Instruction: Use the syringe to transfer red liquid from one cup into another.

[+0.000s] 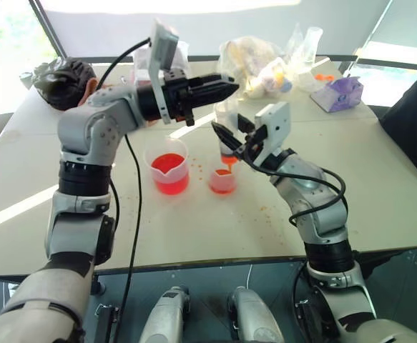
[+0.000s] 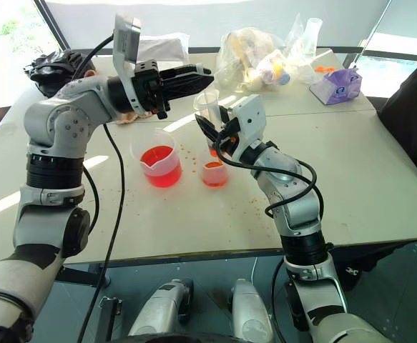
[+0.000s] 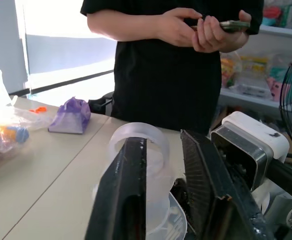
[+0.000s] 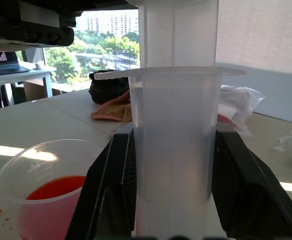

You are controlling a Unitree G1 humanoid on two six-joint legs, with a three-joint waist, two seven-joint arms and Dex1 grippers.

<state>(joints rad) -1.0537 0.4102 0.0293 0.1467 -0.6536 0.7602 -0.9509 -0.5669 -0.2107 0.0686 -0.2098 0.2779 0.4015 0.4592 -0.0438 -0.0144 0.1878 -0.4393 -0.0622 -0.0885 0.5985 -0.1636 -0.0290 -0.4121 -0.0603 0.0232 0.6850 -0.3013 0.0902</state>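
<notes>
Fingers of the right gripper [image 1: 226, 137] are clamped on the barrel of the syringe [image 1: 227, 132], which stands upright with its orange-red tip just above the smaller cup [image 1: 222, 181]. In the left eye view, the left gripper [image 1: 226, 88] reaches in from the left at the level of the syringe's top, its fingers narrowly parted over the plunger end; a firm grip cannot be confirmed. The spouted beaker [image 1: 169, 166] stands on the tabletop [image 1: 351, 193] just left of the smaller cup, partly filled with red liquid [image 1: 168, 163]; the smaller cup also holds a low layer of red. Orange specks are scattered on the tabletop around both vessels. A purple tissue pack [image 1: 337, 93] and a clear plastic bag of items [image 1: 254, 61] lie at the far side. In the left wrist view, the left black finger lies across the plunger's round thumb disc [image 3: 138, 142], with a person in black holding a phone [image 3: 226, 24] beyond. In the right wrist view, the fingers [image 4: 110, 195] press both sides of the clear barrel below its flange, with the beaker beside them.
</notes>
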